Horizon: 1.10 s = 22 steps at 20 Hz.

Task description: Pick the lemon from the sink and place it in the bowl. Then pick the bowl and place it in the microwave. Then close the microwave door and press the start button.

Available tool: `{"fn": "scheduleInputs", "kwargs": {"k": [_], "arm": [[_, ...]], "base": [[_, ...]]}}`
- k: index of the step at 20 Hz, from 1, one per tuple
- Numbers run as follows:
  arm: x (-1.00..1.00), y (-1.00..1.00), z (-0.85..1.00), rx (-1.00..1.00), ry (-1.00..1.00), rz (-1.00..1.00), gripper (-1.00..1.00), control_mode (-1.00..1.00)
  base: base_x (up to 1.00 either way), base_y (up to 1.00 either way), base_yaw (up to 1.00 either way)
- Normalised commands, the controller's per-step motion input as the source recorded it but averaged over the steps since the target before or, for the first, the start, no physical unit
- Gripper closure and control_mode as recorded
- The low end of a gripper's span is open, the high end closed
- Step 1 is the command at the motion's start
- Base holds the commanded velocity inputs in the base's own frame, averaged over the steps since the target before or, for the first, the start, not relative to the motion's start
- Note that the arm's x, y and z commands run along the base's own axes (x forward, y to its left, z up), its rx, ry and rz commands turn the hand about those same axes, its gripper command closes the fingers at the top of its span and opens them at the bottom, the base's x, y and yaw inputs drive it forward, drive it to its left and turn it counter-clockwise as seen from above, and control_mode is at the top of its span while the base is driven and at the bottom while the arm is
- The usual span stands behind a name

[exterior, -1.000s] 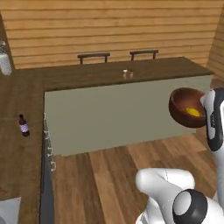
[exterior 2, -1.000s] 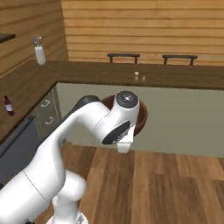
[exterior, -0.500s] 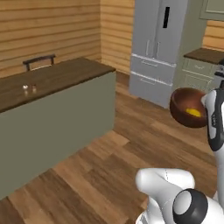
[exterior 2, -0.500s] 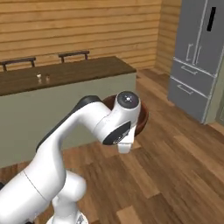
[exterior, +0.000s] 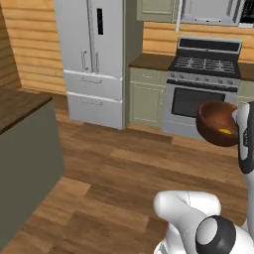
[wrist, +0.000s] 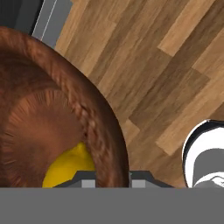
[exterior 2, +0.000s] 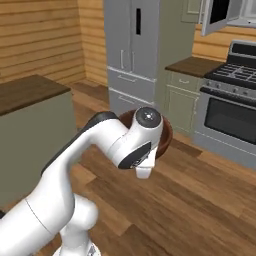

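The reddish-brown bowl (exterior: 216,123) hangs in the air over the wooden floor, tilted, with the yellow lemon (exterior: 225,131) lying inside it. In the hand view the lemon (wrist: 68,168) rests low in the bowl (wrist: 39,118), and my gripper (wrist: 107,178) is shut on the bowl's rim, one finger on each side of the wall. From the right base view my arm covers most of the bowl (exterior 2: 167,136). The silver microwave (exterior: 211,11) sits above the stove, and the microwave door (exterior 2: 220,15) stands swung open. The sink is out of view.
A tall grey fridge (exterior: 94,59) stands ahead on the left. The black stove (exterior: 203,84) with its oven stands ahead on the right, between pale green cabinets (exterior: 146,96). A dark-topped island counter (exterior: 20,149) lies at the left. Open wooden floor (exterior: 124,168) stretches between.
The whole picture has swung from the island counter to the fridge and stove, so the base has turned. The bowl with the lemon stays held in the same place relative to the arm.
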Motion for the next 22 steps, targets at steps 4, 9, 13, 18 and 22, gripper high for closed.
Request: {"fn": "scheduleInputs", "kwargs": {"k": [4, 9, 13, 18, 22], "arm": [[0.0, 0.0, 0.0, 0.0, 0.0, 0.0, 1.0, 1.0], [0.0, 0.0, 0.0, 0.0, 0.0, 0.0, 1.0, 1.0], [0.0, 0.0, 0.0, 0.0, 0.0, 0.0, 1.0, 1.0], [0.0, 0.0, 0.0, 0.0, 0.0, 0.0, 1.0, 1.0], [0.0, 0.0, 0.0, 0.0, 0.0, 0.0, 1.0, 1.0]], "base": [[1.0, 0.0, -0.43], [1.0, 0.0, -0.3], [1.0, 0.0, -0.2], [1.0, -0.02, -0.06], [1.0, -0.13, 0.0]]}}
